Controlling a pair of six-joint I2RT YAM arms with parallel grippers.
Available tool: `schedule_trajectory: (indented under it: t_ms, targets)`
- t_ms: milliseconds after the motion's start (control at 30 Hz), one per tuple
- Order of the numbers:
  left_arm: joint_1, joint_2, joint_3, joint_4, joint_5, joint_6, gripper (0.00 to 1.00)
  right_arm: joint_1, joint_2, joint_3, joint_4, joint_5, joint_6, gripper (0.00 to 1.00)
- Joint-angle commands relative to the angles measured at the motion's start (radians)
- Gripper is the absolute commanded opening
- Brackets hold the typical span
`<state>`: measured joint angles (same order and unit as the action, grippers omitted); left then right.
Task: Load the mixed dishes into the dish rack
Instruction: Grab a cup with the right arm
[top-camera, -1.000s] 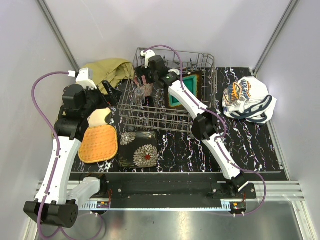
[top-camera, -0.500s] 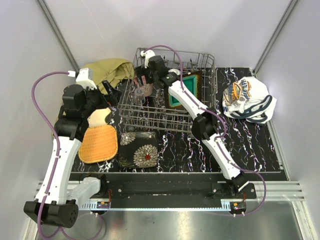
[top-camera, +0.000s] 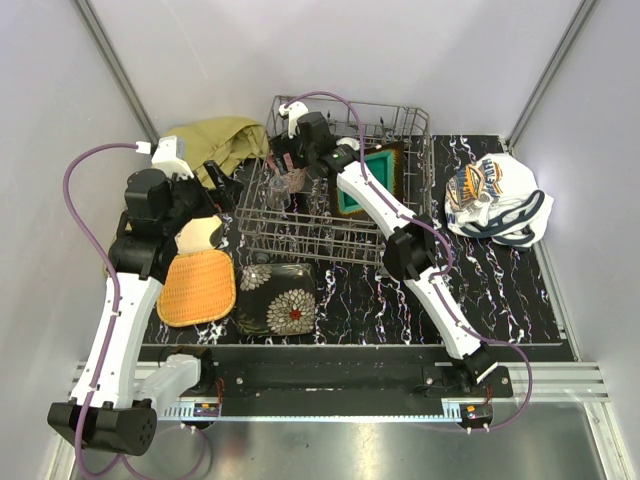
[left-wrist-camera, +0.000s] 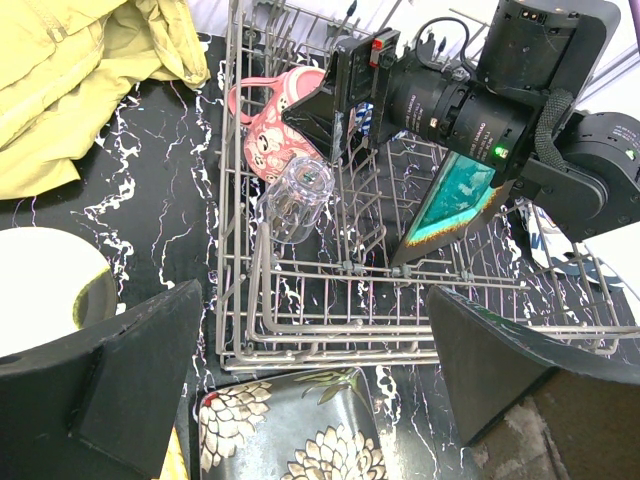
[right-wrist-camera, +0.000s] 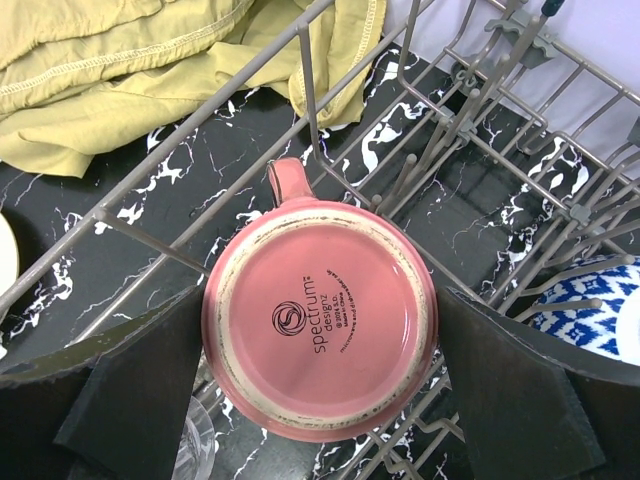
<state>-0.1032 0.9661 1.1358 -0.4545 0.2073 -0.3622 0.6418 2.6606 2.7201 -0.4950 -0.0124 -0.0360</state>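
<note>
From above, the dish rack (top-camera: 400, 110) sits at the far middle of the black marbled table (top-camera: 500, 290). The right arm reaches into its far-left corner, and the left hand (top-camera: 218, 183) hovers just outside its left side. On the table left of the rack lie the cream round plate (top-camera: 200, 232) and the orange woven-look square plate (top-camera: 197, 288). The dark floral plate lies in front of the rack's near edge. The olive-yellow cloth (top-camera: 215, 140) is heaped at the far left, the white printed cloth (top-camera: 495, 200) at the right.

The left wrist view opens up the inside of the rack. The teal square plate (left-wrist-camera: 455, 200) stands on edge, leaning among the tines, and the clear glass (left-wrist-camera: 298, 195) lies tilted on the wires. Beyond the glass, the pink cup (left-wrist-camera: 265, 135) rests in the far-left corner by the right hand (left-wrist-camera: 335, 95). The left hand's own fingers (left-wrist-camera: 130, 380) are spread wide, with nothing between them.

Only the right wrist view shows the cup's base — turned toward the camera, with a printed maker's mark on it and the handle toward the rack's wall. The right hand's fingers (right-wrist-camera: 520, 390) stand wide apart on either side of the cup; whether they touch it I cannot tell. A blue-and-white patterned dish (right-wrist-camera: 600, 300) peeks in at the right edge — unseen from above.
</note>
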Motion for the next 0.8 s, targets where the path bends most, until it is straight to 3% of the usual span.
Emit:
schedule_trajectory:
  t_ms: [0,300,500,767]
  targets:
    - [0.003,0.000,0.002,0.046,0.015,0.012,0.99,0.010,0.022,-0.054,-0.160,-0.018,-0.050,1.00]
    - [0.005,-0.006,0.001,0.042,0.014,0.012,0.99,0.010,0.024,-0.036,-0.194,-0.028,-0.061,0.98]
    - [0.005,-0.006,0.001,0.042,0.015,0.012,0.99,0.010,0.022,-0.026,-0.197,-0.017,-0.056,0.81]
    - [0.005,-0.010,-0.001,0.040,0.010,0.016,0.99,0.009,-0.008,-0.025,-0.154,-0.031,-0.044,0.65]
